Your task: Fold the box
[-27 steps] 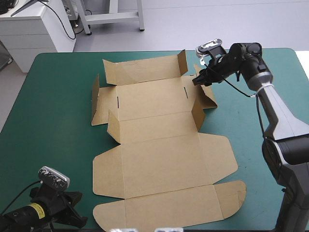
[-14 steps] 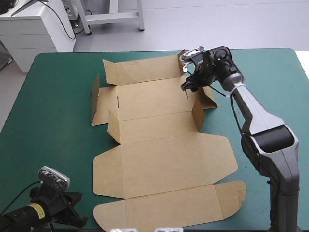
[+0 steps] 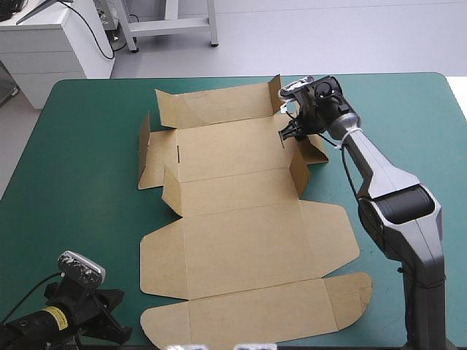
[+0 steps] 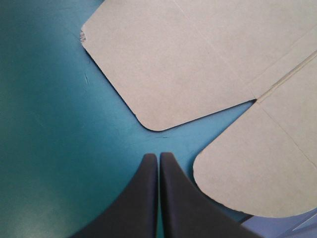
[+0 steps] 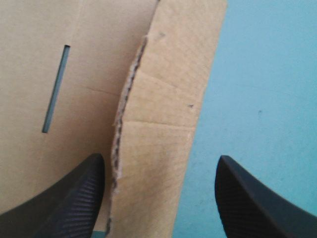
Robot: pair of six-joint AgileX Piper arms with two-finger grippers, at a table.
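**Item 1.** The box [image 3: 241, 211], a cut sheet of brown board, lay at the middle of the table [image 3: 87, 182] with the teal-green cover. It ran from about 12 o'clock to 6 o'clock (dial read on the high view, 12 at the far edge). The near half lay flat and ended in two rounded flaps [image 4: 168, 69] toward 7 o'clock. On the far half, the narrow side walls and end flaps stood partly raised.

**Item 2.** The right gripper [image 3: 290, 133], with two broad black fin-shaped fingers, stood at about 1 o'clock over the far right corner of the box. Its fingers were spread wide and gripped nothing. In the right wrist view a raised side flap [image 5: 163, 114] with a ragged edge stood between them, nearer one finger than the other. Whether that finger touched the board could not be told. A narrow slot [image 5: 55, 89] cut in the flat panel lay just beside the flap, on its inward side.

**Item 3.** The left gripper [image 4: 158, 156] was at about 7 o'clock, by the table's near left corner, over bare cover. Its fingers were pressed together into one pointed arch with nothing between them. The tips stopped just short of the notch between the two rounded flaps, clear of the board.
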